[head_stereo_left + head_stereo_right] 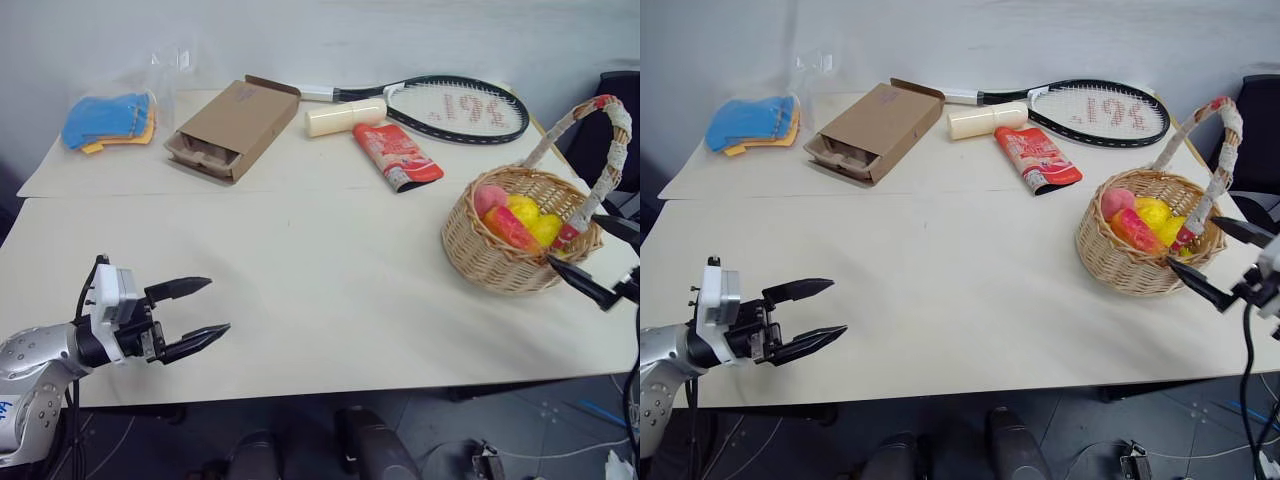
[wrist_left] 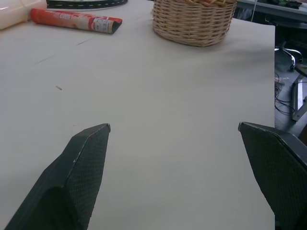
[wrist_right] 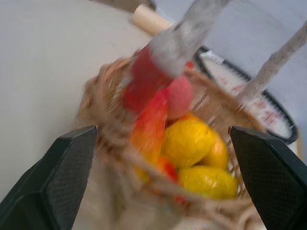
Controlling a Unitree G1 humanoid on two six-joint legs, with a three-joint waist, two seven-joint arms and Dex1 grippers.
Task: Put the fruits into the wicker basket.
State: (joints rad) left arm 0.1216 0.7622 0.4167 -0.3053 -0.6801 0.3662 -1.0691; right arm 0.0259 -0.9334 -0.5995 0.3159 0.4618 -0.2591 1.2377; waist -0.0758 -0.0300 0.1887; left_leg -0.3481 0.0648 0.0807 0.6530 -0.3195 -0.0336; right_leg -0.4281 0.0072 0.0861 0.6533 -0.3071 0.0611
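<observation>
The left gripper [image 1: 190, 318] is spread wide and empty above the bare table [image 1: 330, 290], touching nothing. The right gripper [image 1: 1215, 262] is also spread wide and holds nothing; its lower finger lies just beside the basket [image 1: 490, 250] rim. The basket sits at 3 o'clock on the table, at about 10 o'clock from the right gripper and well apart from the left. Inside lie the fruits [image 1: 520, 222]: a peach [image 1: 489, 198], a mango [image 1: 508, 228], yellow ones.

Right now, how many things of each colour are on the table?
Tan: 2, basket, box
Red: 1, packet
Cream: 1, cylinder
Black: 1, racket
Blue: 1, cloth pile
Total: 6, not counting the fruits inside the basket.
</observation>
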